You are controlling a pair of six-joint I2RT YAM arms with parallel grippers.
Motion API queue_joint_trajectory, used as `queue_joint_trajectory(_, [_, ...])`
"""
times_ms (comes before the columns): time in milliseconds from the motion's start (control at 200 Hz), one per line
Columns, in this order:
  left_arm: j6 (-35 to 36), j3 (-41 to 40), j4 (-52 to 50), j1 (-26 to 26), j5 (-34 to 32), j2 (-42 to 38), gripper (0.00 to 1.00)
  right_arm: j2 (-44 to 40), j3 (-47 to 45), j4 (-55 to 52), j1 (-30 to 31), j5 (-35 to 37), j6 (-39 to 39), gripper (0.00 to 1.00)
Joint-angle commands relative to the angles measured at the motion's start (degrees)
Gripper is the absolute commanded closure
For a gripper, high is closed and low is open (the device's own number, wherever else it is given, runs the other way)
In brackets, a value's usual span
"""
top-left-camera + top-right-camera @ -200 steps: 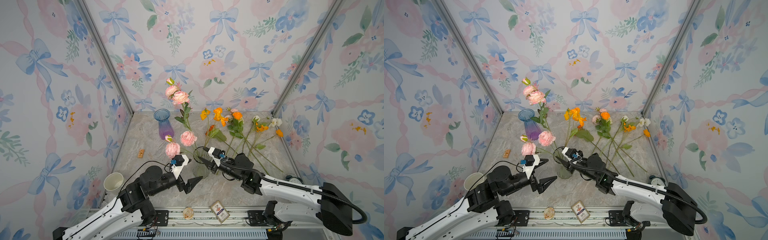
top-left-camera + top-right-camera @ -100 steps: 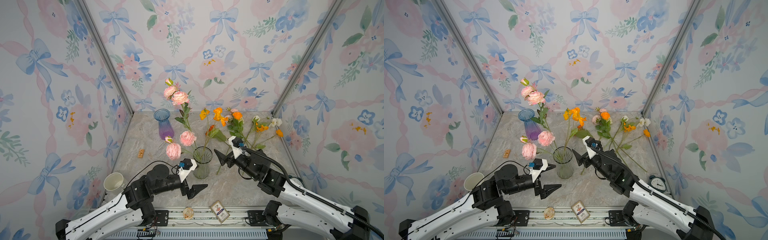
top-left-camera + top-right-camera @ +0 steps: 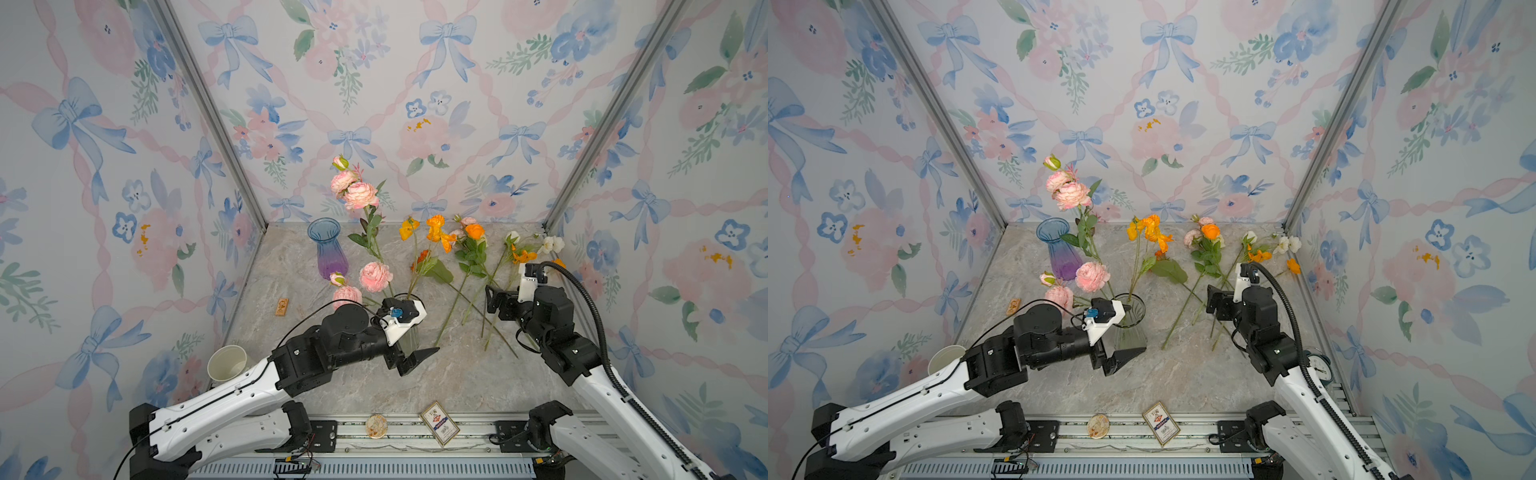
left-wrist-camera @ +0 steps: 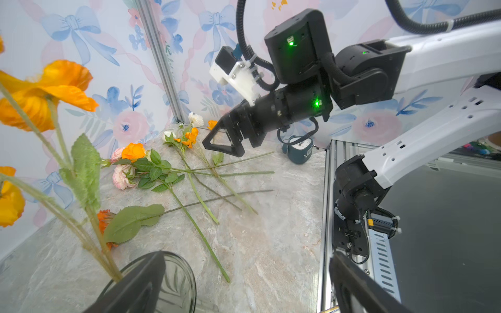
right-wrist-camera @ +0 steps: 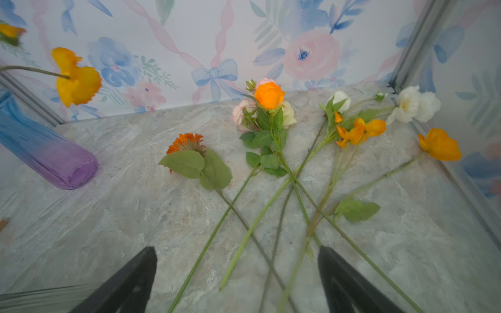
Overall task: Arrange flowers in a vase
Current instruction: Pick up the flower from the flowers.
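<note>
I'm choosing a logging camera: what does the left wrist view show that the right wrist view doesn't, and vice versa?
Left wrist only: the right arm seen from outside and a blue alarm clock. Right wrist only: the blue-purple vase. Both: the orange rose and crossed green stems on the marble table.

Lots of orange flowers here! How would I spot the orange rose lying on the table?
Look at the marble tabletop, near the back wall, where loose flowers lie with crossed stems, right of the blue-purple vase. The orange rose lies at that heap's far end, above dark green leaves. Unlike the flat, floppy orange poppies nearby, its petals form one tight, rounded cup.
</note>
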Motion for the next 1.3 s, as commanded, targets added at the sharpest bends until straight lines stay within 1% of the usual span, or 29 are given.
queue_joint_trajectory(0, [8.0,4.2,0.0,-0.7,0.8,5.2,0.03,2.7,2.1,-6.8,-6.9,-8.8,3.3,0.08])
queue_joint_trajectory(50, [10.6,6.3,-0.3,-0.7,1.6,7.9,0.02,3.9,2.3,-6.8,-10.1,-11.8,3.6,0.12])
queue_joint_trajectory(95, [13.0,8.2,-0.8,-0.8,2.0,10.4,0.02,5.0,2.5,-6.8,-12.0,-13.1,3.5,0.15])
queue_joint_trajectory(195, [17.3,13.8,-3.7,-0.8,1.2,16.6,0.02,9.1,4.4,-7.8,-13.3,-12.4,0.9,0.22])
queue_joint_trajectory(310, [19.5,16.8,-4.4,-0.7,-0.2,21.4,0.02,14.5,7.0,-8.7,-13.2,-10.3,-1.8,0.4])
queue_joint_trajectory(370, [19.7,16.5,-4.3,-0.8,-0.9,22.6,0.02,16.8,7.6,-7.4,-13.3,-8.4,-2.6,0.47])
queue_joint_trajectory(430, [18.9,15.0,-3.9,-0.7,-2.0,22.8,0.03,19.5,8.7,-7.0,-13.3,-6.0,-4.1,0.49])
queue_joint_trajectory(530, [17.7,8.8,1.3,-0.3,-2.8,21.0,0.03,25.5,11.9,-6.9,-13.4,-1.6,-8.2,0.55])
queue_joint_trajectory(590, [17.2,6.8,2.5,-0.6,-2.7,20.3,0.02,30.5,14.5,-6.0,-13.4,-1.6,-11.6,0.58])
queue_joint_trajectory(720, [16.2,6.8,2.8,-0.8,-3.9,19.6,0.02,42.7,23.7,-8.1,-13.3,-1.2,-13.9,0.67])
queue_joint_trajectory(795, [16.2,6.5,3.2,-0.6,-4.0,19.3,0.02,47.1,27.4,-7.7,-13.3,0.0,-14.4,0.68])
queue_joint_trajectory(820, [16.2,6.4,3.2,-0.5,-4.0,19.3,0.02,49.6,28.5,-7.7,-13.4,0.4,-14.7,0.68])
queue_joint_trajectory(1025, [15.9,6.2,3.4,-0.5,-3.6,20.0,0.02,60.9,37.1,-12.8,-13.4,1.8,-16.4,0.69])
queue_joint_trajectory(1125, [15.7,6.3,3.4,-0.5,-2.8,20.1,0.02,63.7,38.6,-13.6,-13.4,2.2,-16.7,0.71])
queue_joint_trajectory(1295, [15.2,6.1,3.9,-0.1,-0.8,19.9,0.02,65.1,38.7,-13.2,-13.4,2.8,-16.9,0.72])
